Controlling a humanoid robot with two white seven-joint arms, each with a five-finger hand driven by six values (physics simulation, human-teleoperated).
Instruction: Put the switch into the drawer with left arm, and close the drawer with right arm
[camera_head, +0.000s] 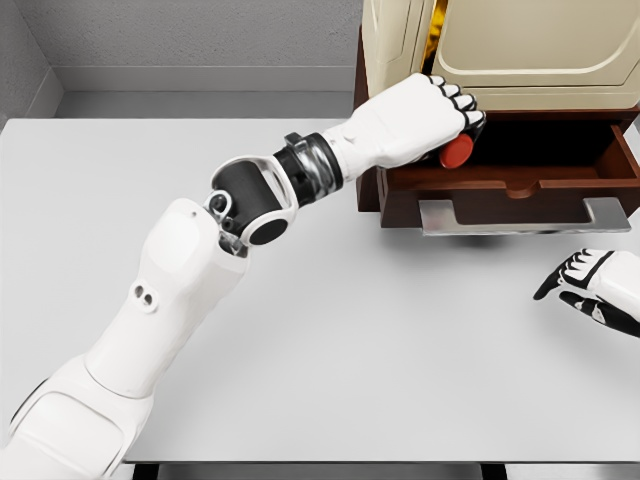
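Note:
My left hand (440, 118) reaches across the table to the left end of the open drawer (520, 185), fingers curled around the switch (457, 151), whose red end shows below the knuckles over the drawer's left inner corner. The rest of the switch is hidden by the hand. The dark brown drawer is pulled out of a cream cabinet (520, 50) and has a silver handle (520, 215) along its front. My right hand (592, 288) rests at the right edge of the view, below and right of the drawer, fingers relaxed and holding nothing.
The cabinet stands at the table's (350, 330) far right. A grey wall runs behind the table. The table's near edge lies along the bottom of the view.

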